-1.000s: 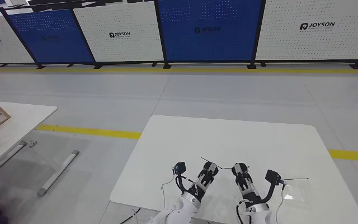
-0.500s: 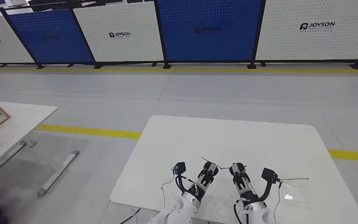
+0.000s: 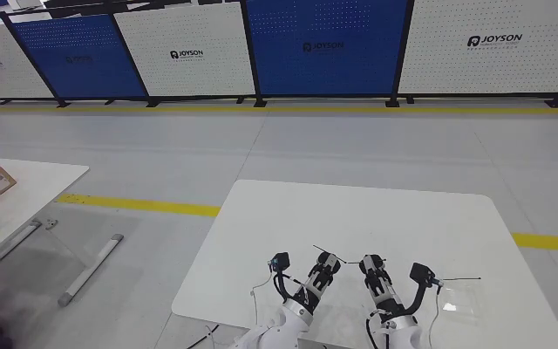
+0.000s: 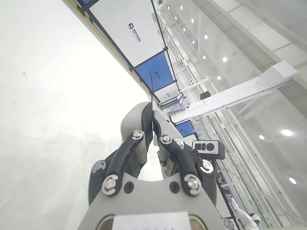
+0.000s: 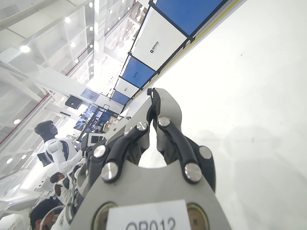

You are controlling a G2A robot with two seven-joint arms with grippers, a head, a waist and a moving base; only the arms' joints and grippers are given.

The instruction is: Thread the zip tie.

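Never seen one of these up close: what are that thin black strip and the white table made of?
Zip tie: looks like matte black plastic, likely nylon; thin yet stiff enough to stand straight past the left gripper. Table: smooth white top with soft sheen, perhaps laminate or painted board; core unseen.

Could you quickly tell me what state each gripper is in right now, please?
Left gripper: closed on a zip tie, thin tail sticking out.
Right gripper: closed on a zip tie's head end.
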